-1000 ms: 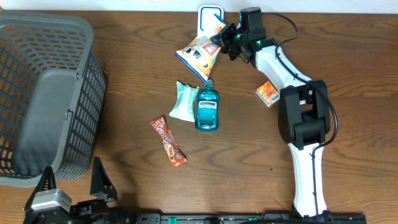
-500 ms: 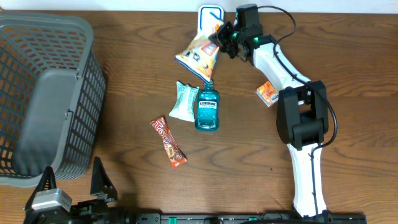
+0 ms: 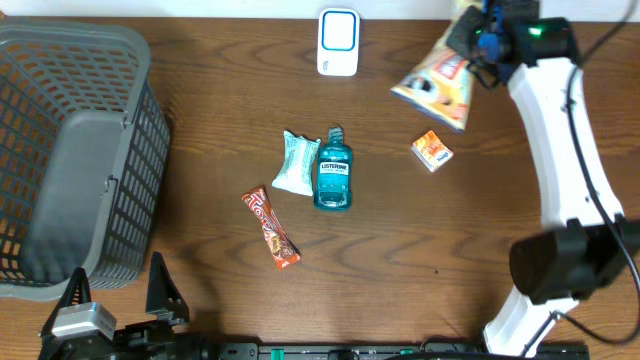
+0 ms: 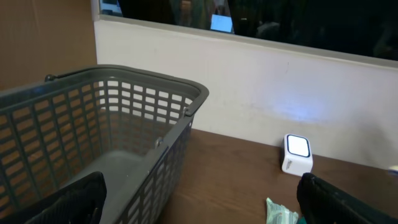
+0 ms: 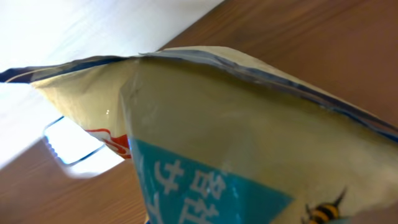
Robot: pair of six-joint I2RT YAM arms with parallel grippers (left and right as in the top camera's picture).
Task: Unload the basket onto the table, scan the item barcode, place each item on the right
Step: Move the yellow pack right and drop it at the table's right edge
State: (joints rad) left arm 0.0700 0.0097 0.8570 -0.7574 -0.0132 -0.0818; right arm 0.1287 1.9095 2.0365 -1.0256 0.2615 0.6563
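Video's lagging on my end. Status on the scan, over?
Left gripper open, low beside the basket. Right gripper shut on snack bag, right of scanner, not over it. Nothing between bag and scanner.

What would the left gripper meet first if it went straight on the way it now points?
Probably the grey basket: the left gripper points along its right wall toward the far corner. Depth is unclear; it might slip past.

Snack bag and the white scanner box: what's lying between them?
Nothing. The overhead view shows only bare wooden table between the snack bag and the white scanner.
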